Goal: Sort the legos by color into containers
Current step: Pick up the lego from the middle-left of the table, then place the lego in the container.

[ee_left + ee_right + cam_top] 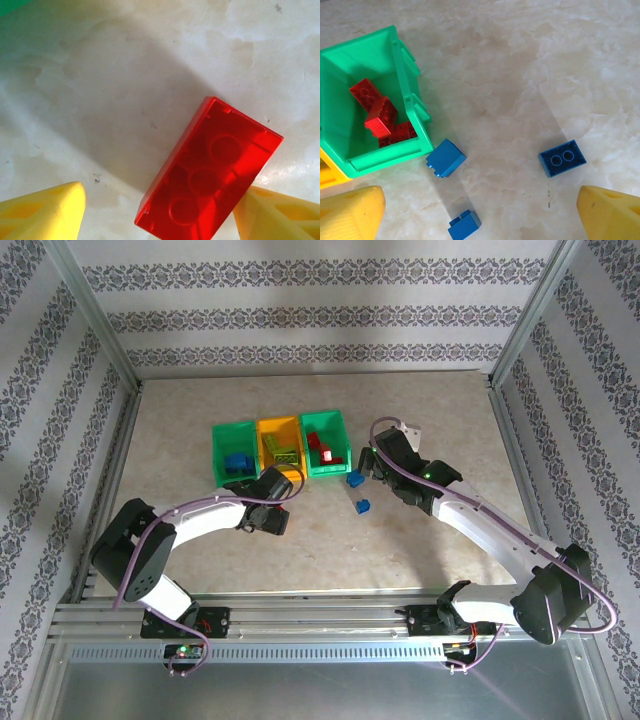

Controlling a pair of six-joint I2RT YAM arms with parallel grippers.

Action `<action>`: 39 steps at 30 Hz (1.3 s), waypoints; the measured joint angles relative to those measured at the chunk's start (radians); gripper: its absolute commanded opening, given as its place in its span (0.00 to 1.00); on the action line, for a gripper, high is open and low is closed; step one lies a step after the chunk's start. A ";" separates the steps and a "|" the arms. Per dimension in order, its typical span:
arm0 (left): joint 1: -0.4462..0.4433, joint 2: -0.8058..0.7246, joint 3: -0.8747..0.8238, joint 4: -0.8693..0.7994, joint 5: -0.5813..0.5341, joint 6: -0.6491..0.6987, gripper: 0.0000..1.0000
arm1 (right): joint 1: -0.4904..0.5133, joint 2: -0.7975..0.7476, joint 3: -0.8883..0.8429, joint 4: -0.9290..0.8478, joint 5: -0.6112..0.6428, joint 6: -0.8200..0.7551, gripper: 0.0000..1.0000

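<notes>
Red lego (207, 172) lies underside up between the left gripper's (160, 200) parted fingers, touching one. The right gripper (480, 195) gapes above three blue legos (562, 158) on the worktop (520, 75).

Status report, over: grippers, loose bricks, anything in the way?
Left gripper open, straddling upturned red plastic brick on tabletop. Right gripper open over three loose blue plastic bricks. Nothing seen blocking either.
</notes>
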 measured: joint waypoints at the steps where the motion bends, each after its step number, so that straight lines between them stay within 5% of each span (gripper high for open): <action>1: 0.000 0.005 0.000 0.005 -0.001 -0.002 0.69 | 0.000 0.000 0.000 0.000 0.000 0.003 0.98; 17: -0.001 0.046 0.008 0.044 0.015 -0.024 0.42 | 0.000 -0.007 -0.015 0.002 0.000 0.013 0.98; 27: -0.001 0.039 0.056 0.058 0.030 -0.046 0.39 | 0.000 -0.018 -0.040 0.006 0.014 0.025 0.98; 39: -0.001 0.089 0.397 0.106 0.030 -0.027 0.38 | -0.026 -0.103 -0.109 -0.003 0.034 0.075 0.98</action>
